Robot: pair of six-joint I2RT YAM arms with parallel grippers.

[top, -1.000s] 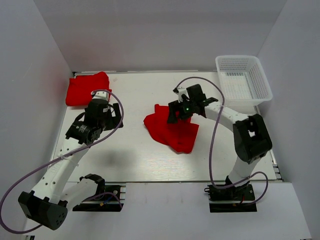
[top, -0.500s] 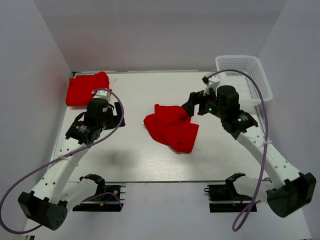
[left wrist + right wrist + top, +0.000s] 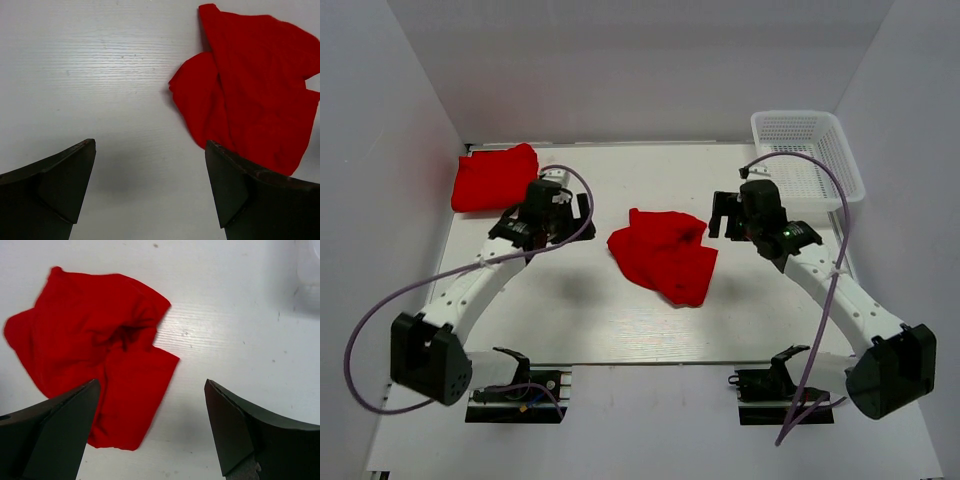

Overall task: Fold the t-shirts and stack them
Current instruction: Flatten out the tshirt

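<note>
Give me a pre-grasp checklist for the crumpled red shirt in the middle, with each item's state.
1. Left tool open and empty: ok.
2. Right tool open and empty: ok.
3. Crumpled t-shirt lies on the table between both tools, touched by neither: ok.
4. Crumpled t-shirt spread flat for folding: not ok, it is bunched with overlapping layers.
5. Collar and sleeves identifiable: cannot tell.
6. Other t-shirt in the far left corner uncovered for stacking: ok.
</note>
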